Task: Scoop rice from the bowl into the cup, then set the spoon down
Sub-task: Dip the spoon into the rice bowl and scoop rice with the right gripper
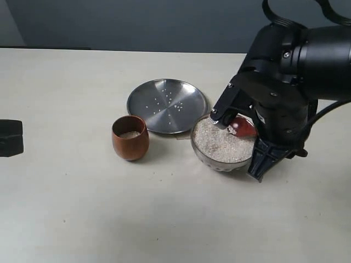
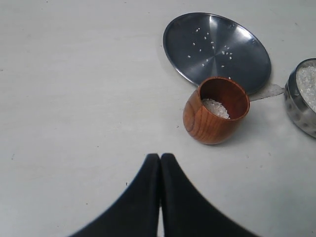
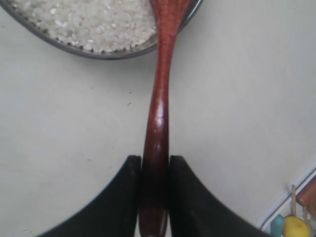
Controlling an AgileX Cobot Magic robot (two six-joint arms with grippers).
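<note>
Now the spoon head is at the bowl of rice

The right gripper (image 3: 154,160) is closed on the spoon (image 3: 158,113). Its two black fingers press the dark red handle from both sides, near the handle's end. The handle runs straight away from the fingers and crosses the rim of the bowl (image 3: 74,49). The oval head is over the rice (image 3: 89,22) at the bowl's right side in the exterior view. I cannot tell if the head touches the grains or is just above them.

The bowl is nearly full with white rice and stands on the pale table (image 1: 66,208), just beside the steel plate (image 1: 167,104). A few loose grains lie on the plate. The cup (image 1: 130,139) stands upright to the left of the bowl, near the plate's edge and apart from the bowl. It has a small amount of rice at its bottom.

The left gripper (image 2: 159,157) has its fingers pressed together with nothing between them. It is over bare table, at the left edge of the exterior view, well apart from the cup.
</note>
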